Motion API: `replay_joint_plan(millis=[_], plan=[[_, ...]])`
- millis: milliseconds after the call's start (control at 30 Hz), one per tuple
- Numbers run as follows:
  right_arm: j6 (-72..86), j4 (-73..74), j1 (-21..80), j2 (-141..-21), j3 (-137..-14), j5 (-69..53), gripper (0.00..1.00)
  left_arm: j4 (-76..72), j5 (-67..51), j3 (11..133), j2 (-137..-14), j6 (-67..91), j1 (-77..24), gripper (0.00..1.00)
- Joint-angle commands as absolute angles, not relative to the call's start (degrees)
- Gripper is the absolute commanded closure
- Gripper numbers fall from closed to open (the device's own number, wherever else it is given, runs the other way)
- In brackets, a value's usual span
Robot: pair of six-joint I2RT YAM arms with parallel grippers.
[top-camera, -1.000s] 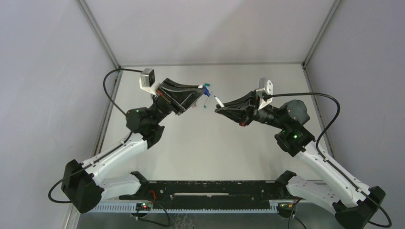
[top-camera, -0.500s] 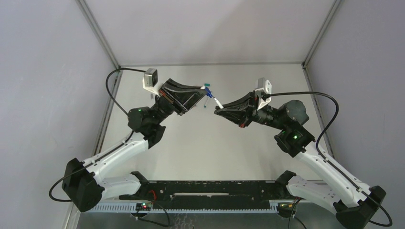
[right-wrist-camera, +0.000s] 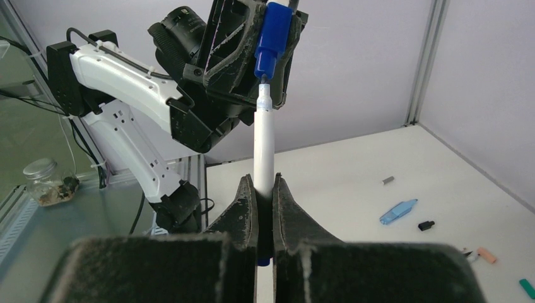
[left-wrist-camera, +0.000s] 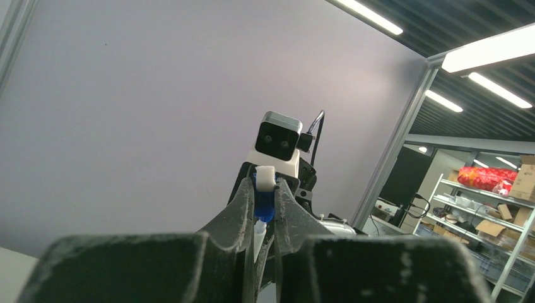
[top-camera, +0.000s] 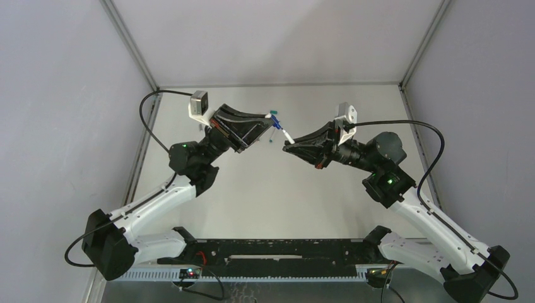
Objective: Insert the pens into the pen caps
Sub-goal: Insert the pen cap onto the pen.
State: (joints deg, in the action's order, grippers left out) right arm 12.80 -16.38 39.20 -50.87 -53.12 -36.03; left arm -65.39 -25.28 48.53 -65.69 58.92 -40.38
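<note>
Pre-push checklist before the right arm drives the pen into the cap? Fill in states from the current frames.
1. Pen grip: right claw shut on white pen: ok.
2. Cap grip: left claw shut on blue cap: ok.
3. Pen tip at the cap's mouth: ok in the right wrist view.
4. Axes in line: not ok, the cap leans slightly off the pen's line.
5. Cap fully seated: not ok, the pen's neck shows below it.
6. Grips firm enough for a push: cannot tell.
</note>
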Motion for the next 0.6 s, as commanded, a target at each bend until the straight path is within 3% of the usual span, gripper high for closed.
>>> replay_joint_plan(millis=[0,567], plan=[[13.39,-16.61,39.99,-50.20,-52.73,-35.66,1.00,-66.26,-25.86,50.32,-65.21,57.39,-40.72,0.99],[13.18,-16.69,40.17,-50.33,-52.73,-35.77,1.00,-65.34,-27.82,50.75,-66.40,57.19,-41.25,0.99]])
